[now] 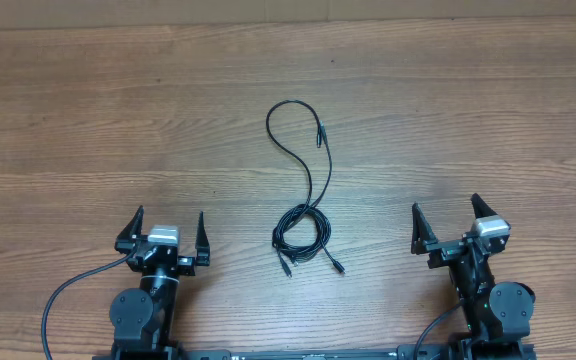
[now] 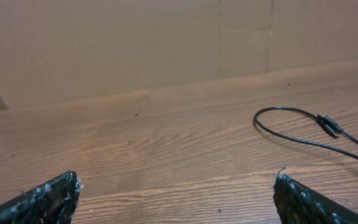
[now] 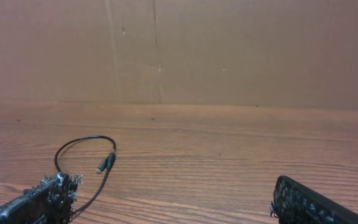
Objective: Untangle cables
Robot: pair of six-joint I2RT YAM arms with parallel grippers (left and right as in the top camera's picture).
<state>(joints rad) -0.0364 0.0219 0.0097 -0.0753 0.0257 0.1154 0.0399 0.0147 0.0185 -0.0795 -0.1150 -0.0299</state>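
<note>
No untangling is judged to have been done: the cables are seen lying together at the middle of the table. Most of their length is wound into one small coil, from which a loop is thrown toward the far edge and two plug ends are trailed toward the near edge. All the separating is left to do. Neither arm is engaged. The left gripper and the right gripper are held well above the table by the near edge, on either side of the coil and well apart from it. Both are pointed toward the far side, with jaws spread wide and nothing held between them.
</note>
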